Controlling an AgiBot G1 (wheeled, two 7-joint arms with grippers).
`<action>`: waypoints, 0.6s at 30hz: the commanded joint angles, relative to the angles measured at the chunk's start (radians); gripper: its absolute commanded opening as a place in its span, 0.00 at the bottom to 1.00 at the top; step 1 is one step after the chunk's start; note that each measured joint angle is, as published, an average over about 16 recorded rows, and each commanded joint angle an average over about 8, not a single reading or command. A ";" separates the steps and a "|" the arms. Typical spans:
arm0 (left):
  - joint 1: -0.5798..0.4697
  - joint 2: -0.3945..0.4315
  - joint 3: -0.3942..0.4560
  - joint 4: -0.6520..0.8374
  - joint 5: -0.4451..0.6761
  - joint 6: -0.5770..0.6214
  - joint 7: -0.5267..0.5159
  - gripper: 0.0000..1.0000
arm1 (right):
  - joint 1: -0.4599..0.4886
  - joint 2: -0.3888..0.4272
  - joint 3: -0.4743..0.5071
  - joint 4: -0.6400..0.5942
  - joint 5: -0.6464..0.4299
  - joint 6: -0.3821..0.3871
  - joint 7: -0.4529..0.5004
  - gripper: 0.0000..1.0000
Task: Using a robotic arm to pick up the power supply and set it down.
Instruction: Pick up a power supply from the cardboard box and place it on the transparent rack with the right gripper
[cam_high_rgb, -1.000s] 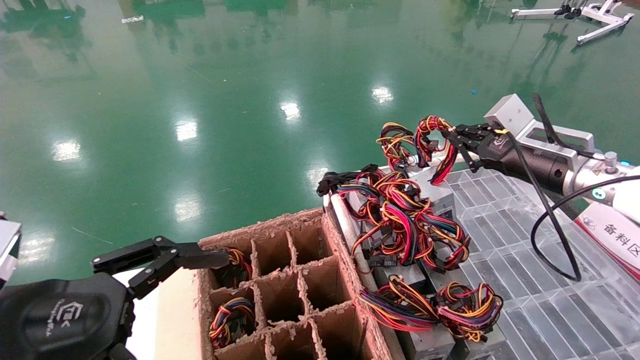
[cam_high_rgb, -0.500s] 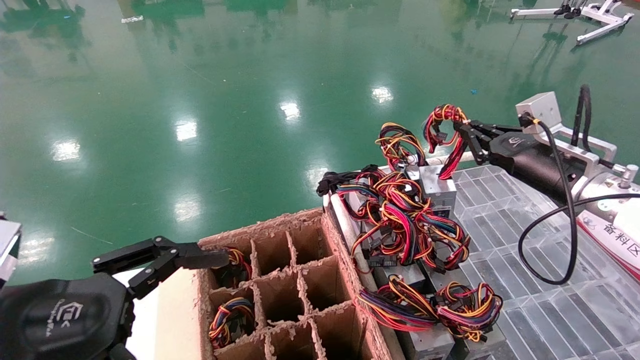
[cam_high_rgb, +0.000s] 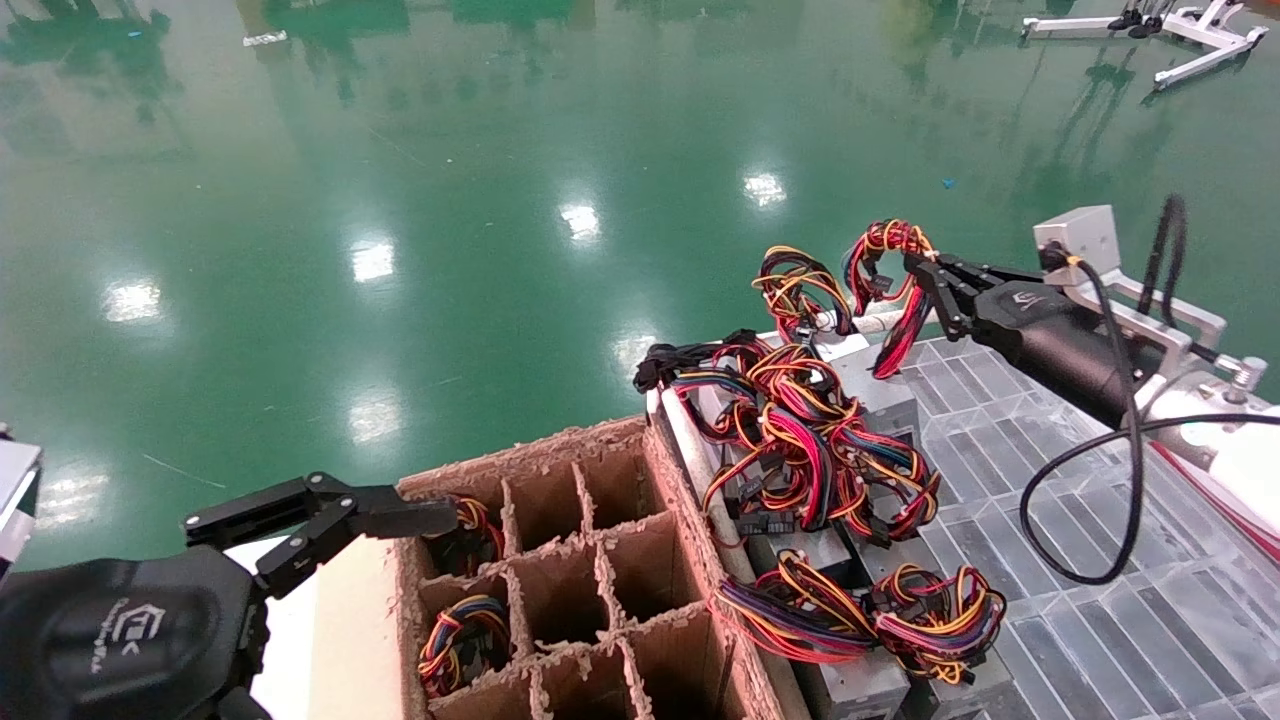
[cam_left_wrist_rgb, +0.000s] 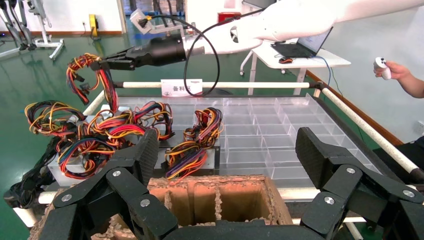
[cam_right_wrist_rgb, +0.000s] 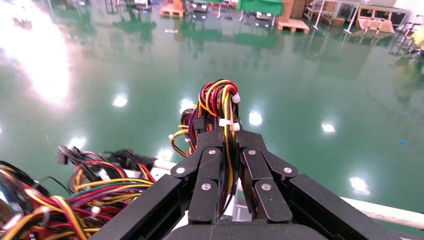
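Several grey boxes with tangled wire bundles (cam_high_rgb: 810, 440) crowd the near-left part of the clear compartment tray (cam_high_rgb: 1100, 600), hard against the power supply (cam_high_rgb: 870, 385) at the tray's far corner. The right hand (cam_high_rgb: 925, 275) is clamped on that supply's looped wires (cam_high_rgb: 885, 245), raised above the box. Beside the tray stands a cardboard divider crate (cam_high_rgb: 560, 560). The left hand (cam_high_rgb: 330, 525) hangs spread open over the crate.
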 joint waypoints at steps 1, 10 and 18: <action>0.000 0.000 0.000 0.000 0.000 0.000 0.000 1.00 | -0.010 0.006 0.007 0.004 0.010 -0.013 0.005 0.00; 0.000 0.000 0.000 0.000 0.000 0.000 0.000 1.00 | -0.100 0.023 0.067 0.020 0.096 -0.152 0.005 0.00; 0.000 0.000 0.000 0.000 0.000 0.000 0.000 1.00 | -0.155 0.031 0.099 0.015 0.140 -0.182 -0.018 0.00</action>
